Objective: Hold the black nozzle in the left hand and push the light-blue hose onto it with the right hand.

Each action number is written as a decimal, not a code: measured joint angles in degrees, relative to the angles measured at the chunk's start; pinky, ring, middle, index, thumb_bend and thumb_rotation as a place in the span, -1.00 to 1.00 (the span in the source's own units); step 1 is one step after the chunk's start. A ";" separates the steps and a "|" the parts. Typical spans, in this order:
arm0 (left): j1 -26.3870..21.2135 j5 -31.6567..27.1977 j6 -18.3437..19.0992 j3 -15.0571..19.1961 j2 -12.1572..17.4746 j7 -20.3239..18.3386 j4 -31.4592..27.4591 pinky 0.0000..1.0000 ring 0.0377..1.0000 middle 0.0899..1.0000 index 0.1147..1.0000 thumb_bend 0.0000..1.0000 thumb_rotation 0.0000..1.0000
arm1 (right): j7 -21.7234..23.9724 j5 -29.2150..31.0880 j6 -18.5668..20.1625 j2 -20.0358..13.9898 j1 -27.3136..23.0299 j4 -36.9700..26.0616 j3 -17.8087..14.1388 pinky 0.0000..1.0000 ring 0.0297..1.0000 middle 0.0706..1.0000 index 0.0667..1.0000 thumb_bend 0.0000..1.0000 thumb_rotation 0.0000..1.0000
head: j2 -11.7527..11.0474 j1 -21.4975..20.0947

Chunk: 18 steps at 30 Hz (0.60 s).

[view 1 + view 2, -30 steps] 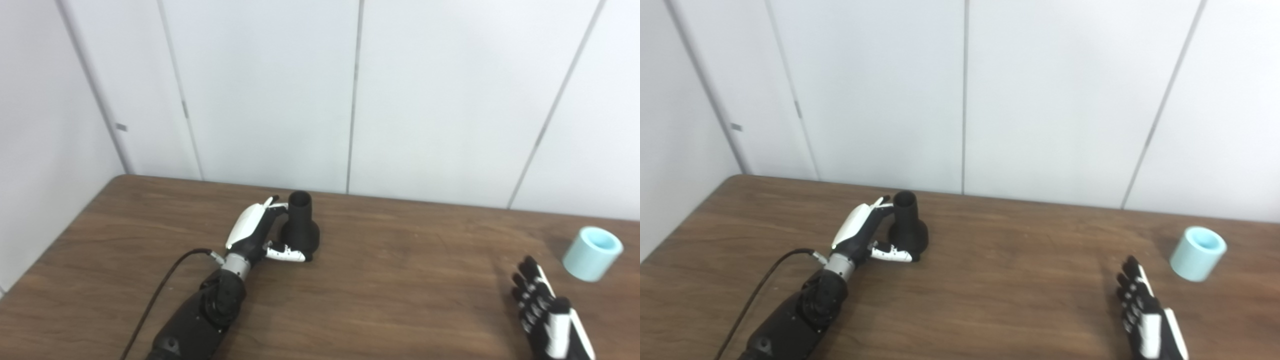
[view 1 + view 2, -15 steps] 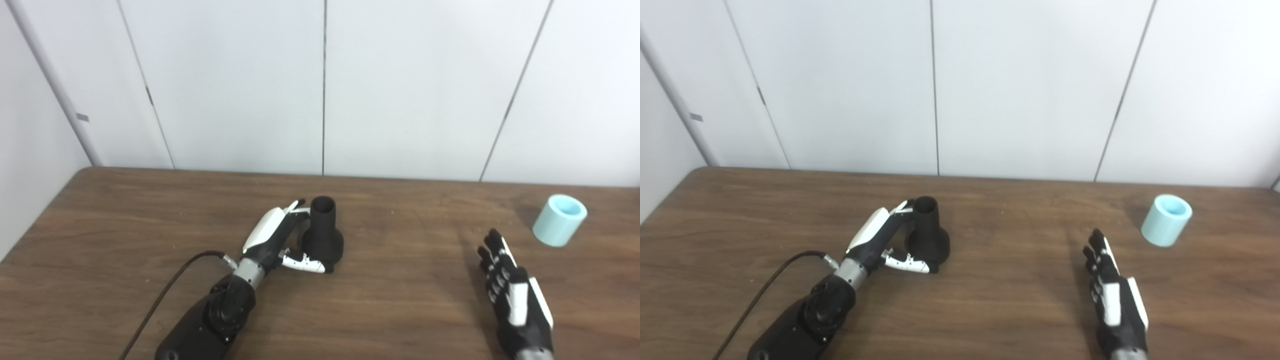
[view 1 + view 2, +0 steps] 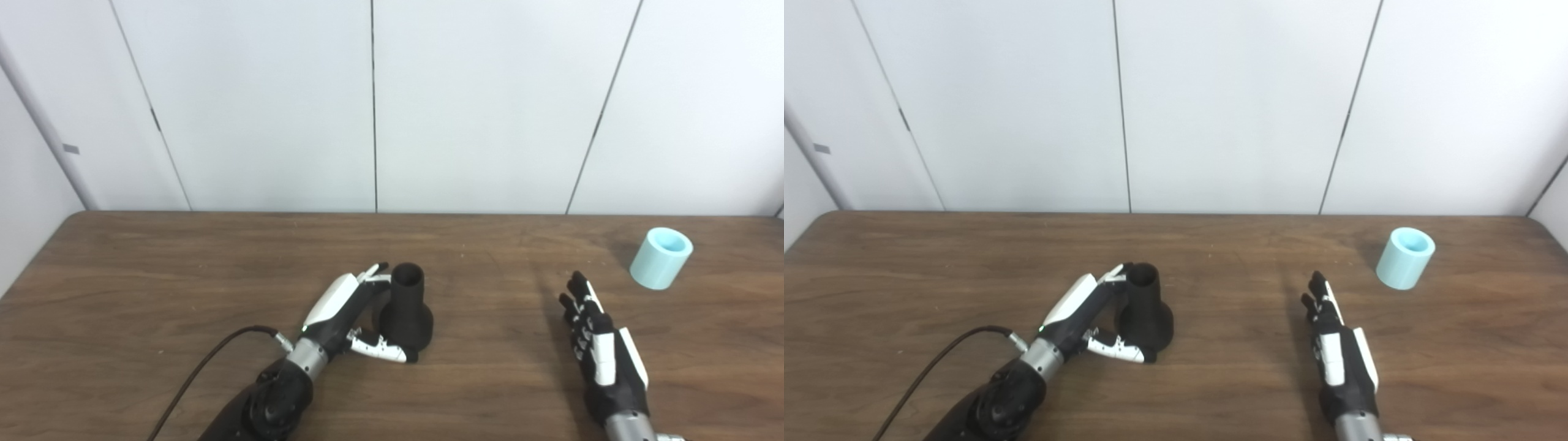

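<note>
a brown wooden table (image 3: 153, 288) bears one upright black nozzle (image 3: 405, 307), cupped loosely by the left hand (image 3: 343, 306), and one light-blue hose (image 3: 661, 258); the right hand (image 3: 600, 355), fingers straight, holds nothing.

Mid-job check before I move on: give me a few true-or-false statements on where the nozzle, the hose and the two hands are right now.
1. The black nozzle stands upright on the table, its opening facing up. True.
2. The right robot hand is gripping the light-blue hose. False: it is open, short of the hose, holding nothing.
3. The left robot hand is at the nozzle, fingers beside its neck and thumb by its base. True.
4. The hose is already pushed onto the nozzle. False: it lies apart, far to the right.
5. The nozzle is lifted off the table. False: its base rests on the wood.
</note>
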 measured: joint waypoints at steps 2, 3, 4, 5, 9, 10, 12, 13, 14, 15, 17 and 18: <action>0.23 -0.04 -0.18 -0.18 -0.01 -0.24 -0.33 1.00 1.00 0.58 -0.16 0.04 -0.84 | -0.12 -0.14 0.35 0.02 0.04 -0.39 0.18 1.00 0.96 1.00 1.00 0.53 1.00 | 0.00 -0.35; 0.34 -0.08 -0.35 -0.22 0.00 -0.37 -0.39 1.00 1.00 0.58 -0.16 0.04 -0.84 | -0.15 -0.24 0.76 0.05 0.13 -0.74 0.31 1.00 0.96 1.00 1.00 0.53 1.00 | 0.00 -0.62; 0.40 -0.11 -0.49 -0.24 0.00 -0.44 -0.42 1.00 1.00 0.58 -0.16 0.04 -0.84 | -0.15 -0.26 1.11 0.11 0.21 -1.07 0.41 1.00 0.96 1.00 1.00 0.54 1.00 | 0.09 -0.71; 0.45 -0.14 -0.60 -0.24 0.00 -0.47 -0.44 1.00 1.00 0.58 -0.16 0.04 -0.84 | -0.16 -0.32 1.22 0.13 0.25 -1.16 0.49 1.00 0.95 1.00 1.00 0.55 1.00 | 0.00 -0.97; 0.64 -0.19 -1.02 -0.26 0.00 -0.49 -0.44 1.00 1.00 0.57 -0.16 0.04 -0.84 | -0.22 -0.34 1.33 0.22 0.25 -1.20 0.50 1.00 0.96 1.00 1.00 0.56 1.00 | -0.09 -1.23; 0.69 -0.19 -1.18 -0.27 0.00 -0.49 -0.44 1.00 1.00 0.57 -0.16 0.04 -0.84 | -0.23 -0.35 1.35 0.22 0.25 -1.21 0.50 1.00 0.96 1.00 1.00 0.56 1.00 | -0.09 -1.23; 0.75 -0.18 -1.36 -0.33 0.00 -0.49 -0.45 1.00 1.00 0.57 -0.16 0.04 -0.84 | -0.26 -0.48 1.47 0.22 0.25 -1.33 0.49 1.00 0.96 1.00 1.00 0.56 1.00 | -0.17 -1.85; 0.76 -0.18 -1.43 -0.35 0.00 -0.49 -0.45 1.00 1.00 0.57 -0.16 0.04 -0.84 | -0.30 -0.64 1.60 0.22 0.25 -1.43 0.49 1.00 0.95 1.00 1.00 0.56 1.00 | -0.17 -2.11; 0.76 -0.18 -1.51 -0.38 0.00 -0.49 -0.45 1.00 1.00 0.57 -0.16 0.04 -0.84 | -0.35 -0.89 1.70 0.23 0.25 -1.54 0.50 1.00 0.94 1.00 1.00 0.56 1.00 | -0.26 -2.46; 0.77 -0.18 -1.58 -0.39 0.00 -0.49 -0.45 1.00 1.00 0.57 -0.16 0.04 -0.84 | -0.38 -1.26 1.79 0.23 0.26 -1.66 0.52 0.99 0.93 0.99 1.00 0.56 1.00 | -0.26 -2.47; 0.78 -0.18 -1.68 -0.39 0.00 -0.49 -0.45 1.00 1.00 0.57 -0.16 0.04 -0.84 | -0.68 -1.88 1.86 0.23 0.27 -1.80 0.59 0.95 0.91 0.94 1.00 0.58 1.00 | -0.52 -3.43; 0.79 -0.18 -1.74 -0.39 0.00 -0.49 -0.44 1.00 1.00 0.57 -0.16 0.04 -0.84 | -0.84 -2.47 2.00 0.22 0.27 -2.05 0.59 0.90 0.86 0.85 0.93 0.60 1.00 | -0.79 -4.48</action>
